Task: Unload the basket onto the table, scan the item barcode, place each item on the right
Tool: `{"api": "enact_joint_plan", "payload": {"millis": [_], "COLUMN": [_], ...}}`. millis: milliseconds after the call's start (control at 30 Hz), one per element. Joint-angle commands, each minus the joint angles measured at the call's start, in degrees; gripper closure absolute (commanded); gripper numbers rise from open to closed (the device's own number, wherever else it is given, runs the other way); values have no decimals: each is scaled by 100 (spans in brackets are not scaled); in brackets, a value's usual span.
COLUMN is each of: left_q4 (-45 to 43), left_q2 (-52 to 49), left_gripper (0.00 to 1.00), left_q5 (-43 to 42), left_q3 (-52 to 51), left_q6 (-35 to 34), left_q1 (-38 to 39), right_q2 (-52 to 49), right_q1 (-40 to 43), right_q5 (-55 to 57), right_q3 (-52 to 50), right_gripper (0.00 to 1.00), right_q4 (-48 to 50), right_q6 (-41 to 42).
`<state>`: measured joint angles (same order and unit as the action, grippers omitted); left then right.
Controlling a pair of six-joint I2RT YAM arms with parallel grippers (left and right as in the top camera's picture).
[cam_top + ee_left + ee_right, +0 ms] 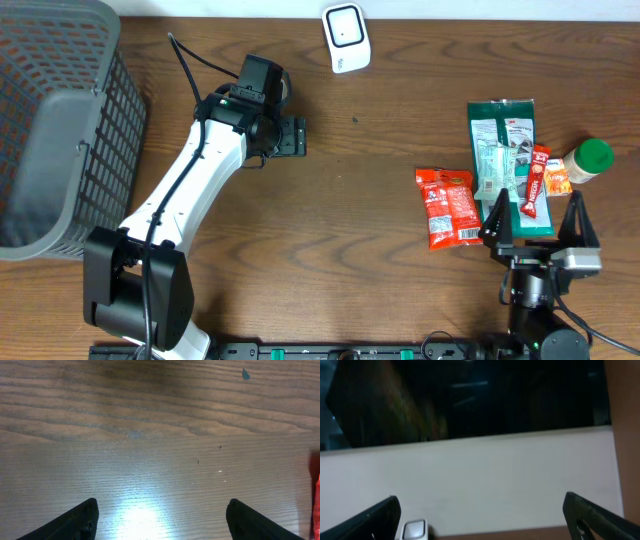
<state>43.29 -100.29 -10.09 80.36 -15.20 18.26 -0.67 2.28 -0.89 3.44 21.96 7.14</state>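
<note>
A white barcode scanner [346, 38] stands at the table's far edge; it also shows low in the right wrist view as the scanner [414, 530]. The items lie at the right: a red snack packet [448, 207], a green package [503, 150], a small red sachet [537, 180] and a green-capped bottle [588, 160]. My left gripper [293, 137] hovers open over bare wood left of centre, with nothing between its fingers [75, 522]. My right gripper [538, 220] stands open just in front of the items, pointing at the back wall and holding nothing.
A grey plastic basket [60, 130] fills the far left corner. A red edge [316, 495] of a packet shows at the right border of the left wrist view. Bare wood [370, 180] lies between the two grippers.
</note>
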Motion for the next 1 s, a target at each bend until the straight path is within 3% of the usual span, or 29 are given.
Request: {"api": "enact_joint_plan", "payload": {"millis": [0, 400, 667, 967], "left_q4": [15, 15, 15, 15], "left_q2": [-15, -15, -15, -15], "left_gripper": [19, 19, 19, 19], "left_q5": [72, 72, 72, 72], "left_q3": [22, 22, 22, 22], "left_q6": [9, 9, 9, 9], "left_q1": [-24, -24, -24, -24], "right_q2": [37, 39, 39, 39], "right_q1": [24, -181, -686, -721], "right_q5": [-70, -46, -28, -7], "right_q3": [-286, -317, -317, -317], "right_gripper": [1, 1, 1, 1], "right_q4": [17, -2555, -2610, -2614], "right_q6": [-37, -42, -693, -807]}}
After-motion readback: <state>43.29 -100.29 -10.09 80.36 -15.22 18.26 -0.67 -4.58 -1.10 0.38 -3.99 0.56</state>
